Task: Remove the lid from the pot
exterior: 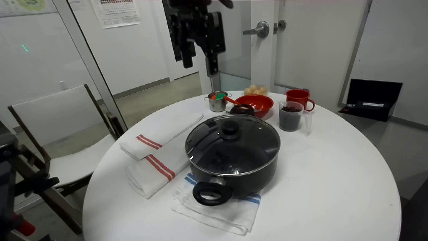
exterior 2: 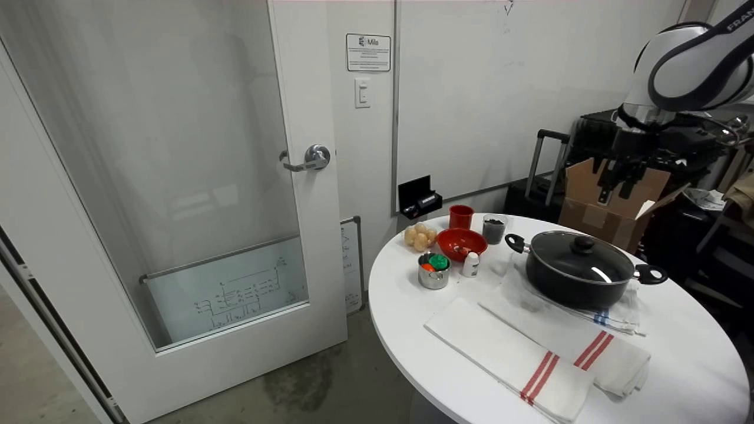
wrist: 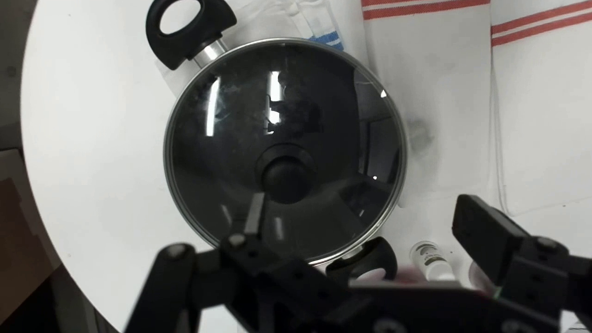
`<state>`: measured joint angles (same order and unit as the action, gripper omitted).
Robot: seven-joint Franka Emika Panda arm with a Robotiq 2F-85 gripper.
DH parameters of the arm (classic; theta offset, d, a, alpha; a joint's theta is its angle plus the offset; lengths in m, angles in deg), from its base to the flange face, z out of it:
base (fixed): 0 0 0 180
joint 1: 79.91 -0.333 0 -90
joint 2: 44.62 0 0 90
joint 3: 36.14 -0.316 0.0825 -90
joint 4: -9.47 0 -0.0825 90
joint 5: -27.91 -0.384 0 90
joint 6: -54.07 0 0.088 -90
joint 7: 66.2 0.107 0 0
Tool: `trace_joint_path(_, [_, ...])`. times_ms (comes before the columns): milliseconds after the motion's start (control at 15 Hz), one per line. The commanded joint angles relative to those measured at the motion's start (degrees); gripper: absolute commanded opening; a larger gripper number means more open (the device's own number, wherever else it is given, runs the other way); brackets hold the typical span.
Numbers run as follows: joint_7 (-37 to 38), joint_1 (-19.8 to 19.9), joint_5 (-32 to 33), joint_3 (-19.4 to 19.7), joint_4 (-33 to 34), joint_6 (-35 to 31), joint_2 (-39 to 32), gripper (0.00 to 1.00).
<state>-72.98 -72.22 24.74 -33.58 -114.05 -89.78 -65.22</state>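
The lid (exterior: 214, 150) sits on the pot (exterior: 249, 184), its metal rim lying round the pot's edge and its black knob (exterior: 230, 128) on top. The pot stands on the blue-striped towel (exterior: 227, 216), which lies folded on the round white tabletop (exterior: 327, 187). The claw (exterior: 200, 67) hangs in the air over the lid, well apart from it, its fingers (wrist: 483, 231) spread wide; in the wrist view the knob shows between them, nearer the finger on the picture's left. Near the pot, two folded red-striped towels (exterior 2: 509, 356) lie side by side. In an exterior view a red bowl (exterior 2: 456, 237) has a white bottle (exterior 2: 471, 266) just beside it, and near these a metal cup (exterior 2: 433, 280) holds something green (exterior 2: 439, 261) and something orange (exterior 2: 427, 268). By the bowl sits a cluster of pale round things (exterior 2: 420, 237). A red mug (exterior 2: 461, 218) stands near the bowl too, with a clear measuring cup (exterior: 288, 122) of dark bits (exterior: 291, 109) beside it.
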Motion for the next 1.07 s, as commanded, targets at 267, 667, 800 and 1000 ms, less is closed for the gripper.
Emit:
trace_joint_path(267, [-0.18, 2.63, -0.89, -0.25, 14.67, 3.2, -15.6, 1.0])
trace_joint_path(667, [0.66, 2.46, -0.2, -0.03, 21.45, 4.93, -23.15, 1.0])
trace_joint_path(800, [0.78, 2.41, -0.08, 0.04, 22.91, 5.77, -24.91, 1.0])
trace_joint_path(1000, [0.89, 2.42, -0.02, 0.09, 24.64, 6.97, -27.05, 1.0])
